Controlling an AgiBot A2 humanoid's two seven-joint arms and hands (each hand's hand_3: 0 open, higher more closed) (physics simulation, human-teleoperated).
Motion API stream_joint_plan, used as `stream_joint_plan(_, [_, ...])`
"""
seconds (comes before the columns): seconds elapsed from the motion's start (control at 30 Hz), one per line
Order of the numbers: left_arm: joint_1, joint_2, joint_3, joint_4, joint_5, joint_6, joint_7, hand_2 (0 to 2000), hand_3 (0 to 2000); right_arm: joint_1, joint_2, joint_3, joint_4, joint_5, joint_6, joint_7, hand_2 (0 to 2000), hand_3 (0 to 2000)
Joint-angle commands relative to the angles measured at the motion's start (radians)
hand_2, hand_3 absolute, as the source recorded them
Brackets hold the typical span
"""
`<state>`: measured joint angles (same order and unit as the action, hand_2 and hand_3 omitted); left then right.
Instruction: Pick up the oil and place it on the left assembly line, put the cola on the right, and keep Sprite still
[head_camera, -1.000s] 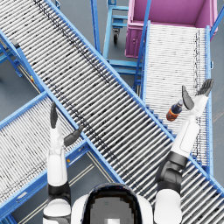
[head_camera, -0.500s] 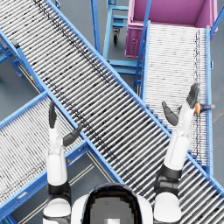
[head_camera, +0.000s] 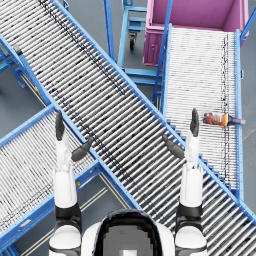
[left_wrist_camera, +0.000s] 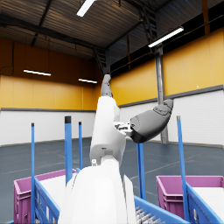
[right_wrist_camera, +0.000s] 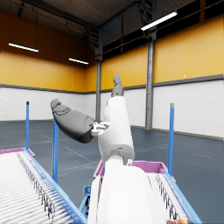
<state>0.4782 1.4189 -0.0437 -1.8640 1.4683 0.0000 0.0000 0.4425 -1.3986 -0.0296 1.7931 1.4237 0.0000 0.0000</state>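
A bottle with an orange-red label and a dark cap, the cola (head_camera: 219, 119), lies on its side on the rollers of the right assembly line (head_camera: 200, 75), near its right rail. My right hand (head_camera: 188, 142) is raised over the edge of the middle conveyor, left of the bottle and apart from it, fingers spread and holding nothing. My left hand (head_camera: 65, 142) is raised over the left assembly line (head_camera: 25, 170), also empty. Each wrist view shows its own hand, the left hand (left_wrist_camera: 131, 122) and the right hand (right_wrist_camera: 98, 122), with fingers apart. No oil or Sprite shows.
A wide diagonal conveyor (head_camera: 100, 95) runs between the two side lines. A purple bin (head_camera: 200, 15) stands at the far end of the right line. Blue rails and posts (head_camera: 109, 25) edge every conveyor. Grey floor lies beyond.
My right hand has let go of the bottle and swung back left. The bottle now lies on the right line's rollers. The left arm has moved slightly forward.
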Motion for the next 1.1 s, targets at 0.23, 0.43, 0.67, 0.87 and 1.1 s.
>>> stream_joint_plan(0.23, [-0.023,-0.009,0.017,0.006,-0.027,0.006,0.006,0,0,-0.024,0.007,0.013,0.000,-0.024,0.006,-0.006,0,0])
stream_joint_plan(0.43, [-0.064,-0.056,0.069,0.020,-0.128,0.028,0.028,0,0,-0.056,0.049,0.063,0.000,-0.116,0.027,-0.028,0,0])
stream_joint_plan(0.67, [-0.114,-0.118,0.139,0.039,-0.263,0.057,0.057,0,0,-0.095,0.106,0.130,0.001,-0.238,0.056,-0.057,0,0])
stream_joint_plan(0.87, [-0.157,-0.172,0.200,0.055,-0.380,0.082,0.082,0,0,-0.128,0.155,0.188,0.002,-0.344,0.081,-0.082,0,0])
stream_joint_plan(1.1, [-0.187,-0.210,0.243,0.067,-0.462,0.100,0.099,0,0,-0.152,0.190,0.229,0.003,-0.418,0.098,-0.100,0,0])
